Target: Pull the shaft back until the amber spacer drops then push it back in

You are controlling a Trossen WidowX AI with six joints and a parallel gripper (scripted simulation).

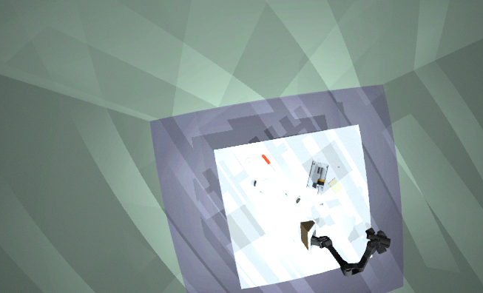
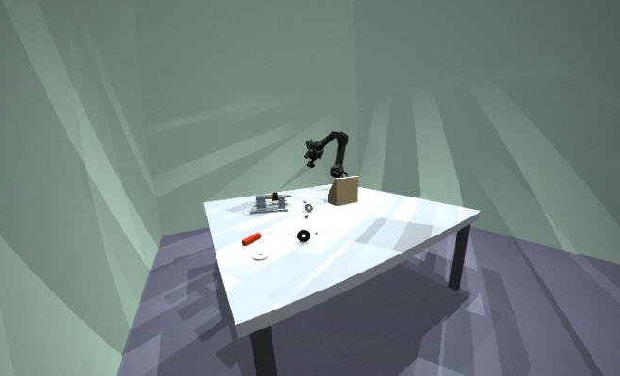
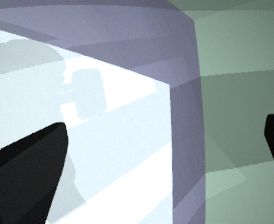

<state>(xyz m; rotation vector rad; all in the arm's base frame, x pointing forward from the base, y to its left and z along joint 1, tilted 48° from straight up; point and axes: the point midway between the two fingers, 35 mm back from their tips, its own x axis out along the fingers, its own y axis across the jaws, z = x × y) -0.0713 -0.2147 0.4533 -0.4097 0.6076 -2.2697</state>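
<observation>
The grey shaft fixture (image 1: 317, 171) (image 2: 270, 204) stands on the white table (image 1: 277, 240) (image 2: 355, 247) (image 3: 115, 183), with the amber spacer (image 1: 320, 181) (image 2: 274, 196) on its shaft near one end. The fixture is too small to tell its housing block or other spacers apart. My gripper (image 1: 369, 233) (image 2: 310, 162) (image 3: 170, 128) is open and empty. It hangs high in the air over the table's edge, far from the fixture. The wrist view shows a table corner, floor and green wall between the dark fingers.
A brown wedge block (image 1: 307, 234) (image 2: 343, 191) stands at the arm's base. A red cylinder (image 1: 265, 159) (image 2: 252, 238), a white washer (image 2: 260, 256), a black ring (image 2: 303, 235) and a grey washer (image 2: 309, 207) lie loose on the table. A pale yellow square (image 1: 334, 185) lies beside the fixture.
</observation>
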